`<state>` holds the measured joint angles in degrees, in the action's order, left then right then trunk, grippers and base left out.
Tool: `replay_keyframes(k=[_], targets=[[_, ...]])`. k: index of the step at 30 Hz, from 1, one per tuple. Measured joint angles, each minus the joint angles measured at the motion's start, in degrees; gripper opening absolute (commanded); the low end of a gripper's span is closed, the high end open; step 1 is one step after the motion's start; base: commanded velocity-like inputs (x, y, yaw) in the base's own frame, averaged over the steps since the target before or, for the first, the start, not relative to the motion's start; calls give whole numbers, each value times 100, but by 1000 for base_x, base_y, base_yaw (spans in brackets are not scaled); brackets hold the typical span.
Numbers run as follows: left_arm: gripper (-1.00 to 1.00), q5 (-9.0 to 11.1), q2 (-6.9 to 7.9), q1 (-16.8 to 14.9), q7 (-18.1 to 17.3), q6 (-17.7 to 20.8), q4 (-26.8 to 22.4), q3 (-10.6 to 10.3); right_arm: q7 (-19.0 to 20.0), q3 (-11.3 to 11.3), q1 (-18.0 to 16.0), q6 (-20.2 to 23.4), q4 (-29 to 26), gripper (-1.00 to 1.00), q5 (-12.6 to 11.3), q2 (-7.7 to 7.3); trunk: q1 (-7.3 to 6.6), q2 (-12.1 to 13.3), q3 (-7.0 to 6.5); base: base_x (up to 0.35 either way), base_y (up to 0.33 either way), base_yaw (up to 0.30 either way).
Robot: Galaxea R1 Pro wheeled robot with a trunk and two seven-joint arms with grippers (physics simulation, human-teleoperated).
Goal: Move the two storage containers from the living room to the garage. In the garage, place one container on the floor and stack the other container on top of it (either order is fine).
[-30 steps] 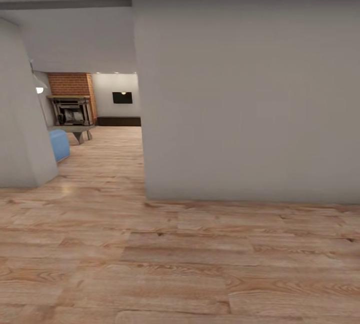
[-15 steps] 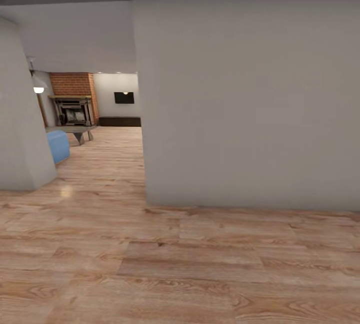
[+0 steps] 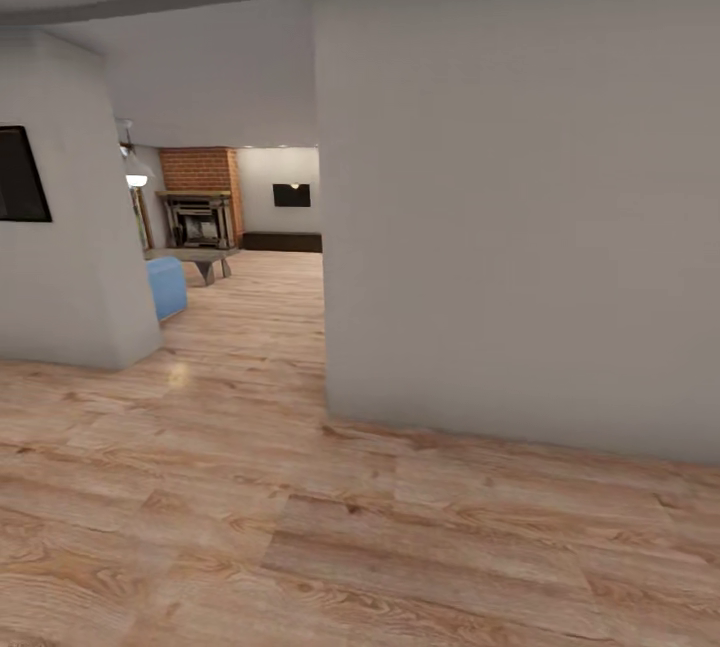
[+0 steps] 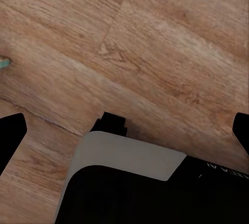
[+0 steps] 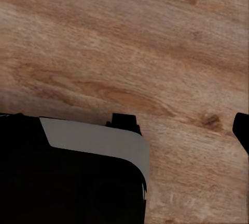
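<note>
The two storage containers are out of view, and so are the garage and its floor. Far off through the opening lies the living room, with its red-brick fireplace (image 3: 205, 172), black TV (image 3: 291, 195) and long dark bench (image 3: 282, 241). In the left wrist view my left gripper (image 4: 124, 135) hangs over light wood planks, its dark fingertips (image 4: 10, 135) spread wide with nothing between them. In the right wrist view my right gripper (image 5: 124, 130) also stands open and empty above the planks, one fingertip (image 5: 241, 130) at the picture's edge.
A broad grey wall (image 3: 520, 207) blocks the right, its corner near the middle. A rounded grey wall (image 3: 70, 227) with a black panel (image 3: 20, 175) stands left. Between them a wood-floor passage (image 3: 250, 327) leads past a blue seat (image 3: 167, 287), a low table (image 3: 195, 255) and a lamp (image 3: 136, 177).
The whole picture has shifted right, so the camera has turned left. The black panel on the left wall has come into view. Nothing in the scene has moved.
</note>
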<state>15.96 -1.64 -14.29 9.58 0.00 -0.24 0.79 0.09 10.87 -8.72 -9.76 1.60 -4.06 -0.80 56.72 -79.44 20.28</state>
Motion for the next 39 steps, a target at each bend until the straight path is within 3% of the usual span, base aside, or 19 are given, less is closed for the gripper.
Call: replay_keyframes(k=[39], targets=[[100, 4, -1, 0, 1, -42, -1, 3, -1, 0, 0, 0, 0, 100, -8, 2, 0, 0, 0, 324, 0, 271]])
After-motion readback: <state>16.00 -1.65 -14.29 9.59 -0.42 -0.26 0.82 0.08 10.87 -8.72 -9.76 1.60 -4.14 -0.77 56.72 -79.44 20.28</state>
